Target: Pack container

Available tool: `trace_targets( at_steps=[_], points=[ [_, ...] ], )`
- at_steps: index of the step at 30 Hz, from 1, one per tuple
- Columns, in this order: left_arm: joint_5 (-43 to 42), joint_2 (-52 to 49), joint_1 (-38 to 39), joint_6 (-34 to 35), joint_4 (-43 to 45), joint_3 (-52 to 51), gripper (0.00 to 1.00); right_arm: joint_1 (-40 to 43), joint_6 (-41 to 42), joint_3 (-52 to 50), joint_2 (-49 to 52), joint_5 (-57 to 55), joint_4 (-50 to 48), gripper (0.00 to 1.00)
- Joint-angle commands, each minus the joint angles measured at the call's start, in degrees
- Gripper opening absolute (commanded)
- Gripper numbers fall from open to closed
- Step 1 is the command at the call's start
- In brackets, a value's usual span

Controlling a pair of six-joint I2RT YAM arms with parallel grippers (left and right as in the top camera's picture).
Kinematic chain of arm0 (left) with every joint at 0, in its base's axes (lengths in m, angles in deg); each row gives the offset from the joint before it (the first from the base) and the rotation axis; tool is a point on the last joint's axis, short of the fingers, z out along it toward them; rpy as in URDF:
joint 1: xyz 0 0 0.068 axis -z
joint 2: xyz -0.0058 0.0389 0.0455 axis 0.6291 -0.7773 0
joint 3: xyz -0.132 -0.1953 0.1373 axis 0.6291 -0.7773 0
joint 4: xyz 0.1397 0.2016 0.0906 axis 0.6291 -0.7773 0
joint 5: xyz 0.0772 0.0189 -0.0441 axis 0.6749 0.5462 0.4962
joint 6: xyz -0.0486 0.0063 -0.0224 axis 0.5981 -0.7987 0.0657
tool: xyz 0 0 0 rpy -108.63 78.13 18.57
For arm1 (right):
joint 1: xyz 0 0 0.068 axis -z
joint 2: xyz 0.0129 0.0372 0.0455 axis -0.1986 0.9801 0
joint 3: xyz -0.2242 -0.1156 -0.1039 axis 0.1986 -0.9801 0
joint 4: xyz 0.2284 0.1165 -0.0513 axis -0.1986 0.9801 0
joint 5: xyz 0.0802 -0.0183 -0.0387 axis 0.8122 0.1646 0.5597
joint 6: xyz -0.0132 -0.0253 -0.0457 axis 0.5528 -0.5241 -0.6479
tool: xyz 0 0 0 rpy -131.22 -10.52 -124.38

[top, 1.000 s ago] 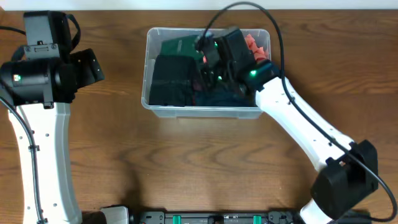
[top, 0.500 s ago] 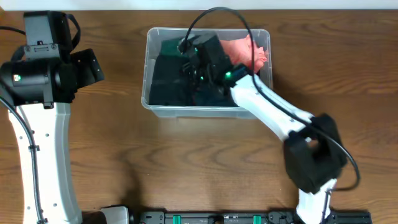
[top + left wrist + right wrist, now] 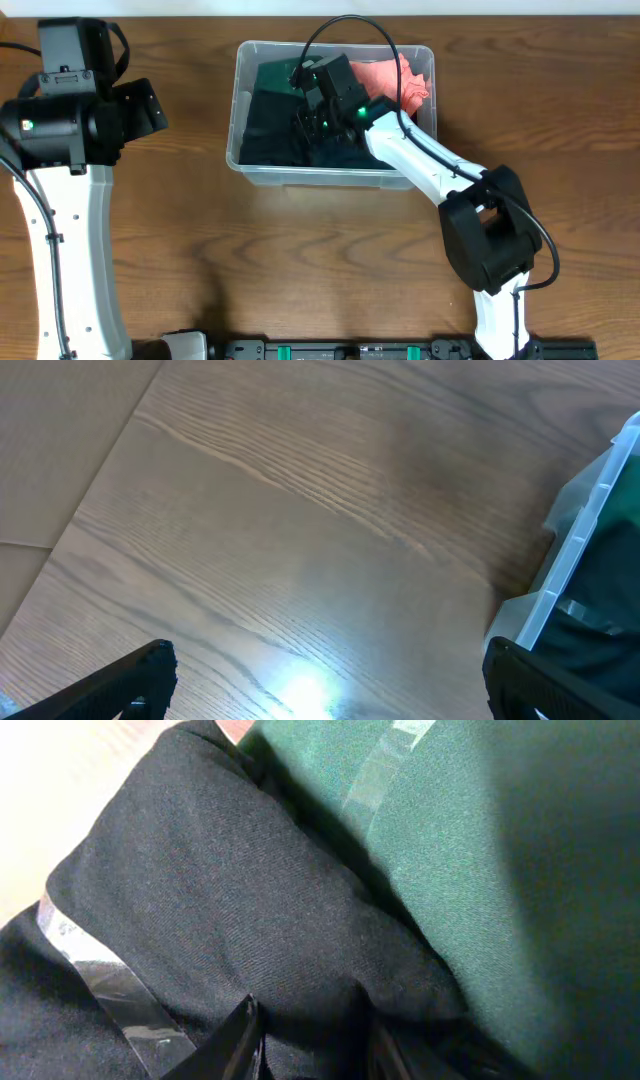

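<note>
The container [image 3: 330, 181] sits at the far side of the table [image 3: 300, 260], its long axis running left to right. The right gripper [image 3: 315, 1045] is already inside it, toward its left half, and is the arm nearer the load. Its fingers stand partly apart and press down into the black bundle [image 3: 230, 920], with the green bundle [image 3: 450, 850] just beside. We cannot tell whether they pinch the cloth or only push on it. A pink cloth [image 3: 385, 78] fills the container's right end. The left gripper [image 3: 330, 682] hangs wide open and empty outside the container's left wall.
</note>
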Motion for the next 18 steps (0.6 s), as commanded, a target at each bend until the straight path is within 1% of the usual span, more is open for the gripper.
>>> trace_targets(
  at_steps=[1,3,4,5,10,12,13,18],
  points=[
    [0.7,0.1,-0.2,0.1,-0.2,0.3,0.98,1.4,-1.0,-3.6,4.1,-2.3,4.2,0.3],
    [0.7,0.1,-0.2,0.1,-0.2,0.3,0.98,1.4,-1.0,-3.6,2.0,-1.7,5.4,0.32],
    [0.7,0.1,-0.2,0.1,-0.2,0.3,0.98,1.5,-1.0,-3.6,0.4,-1.7,6.2,0.35],
    [0.7,0.1,-0.2,0.1,-0.2,0.3,0.98,1.5,-1.0,-3.6,-1.4,-1.7,7.0,0.41],
    [0.7,0.1,-0.2,0.1,-0.2,0.3,0.98,2.0,-1.0,-3.5,-12.7,-1.8,10.5,0.86],
    [0.7,0.1,-0.2,0.1,-0.2,0.3,0.98,2.8,-1.0,-3.5,-17.7,-1.8,11.4,0.97],
    [0.7,0.1,-0.2,0.1,-0.2,0.3,0.98,3.3,-1.0,-3.5,-20.1,-1.8,11.6,0.99],
    [0.7,0.1,-0.2,0.1,-0.2,0.3,0.98,8.4,-1.0,-3.5,-30.1,-1.8,12.6,0.99]
  ],
)
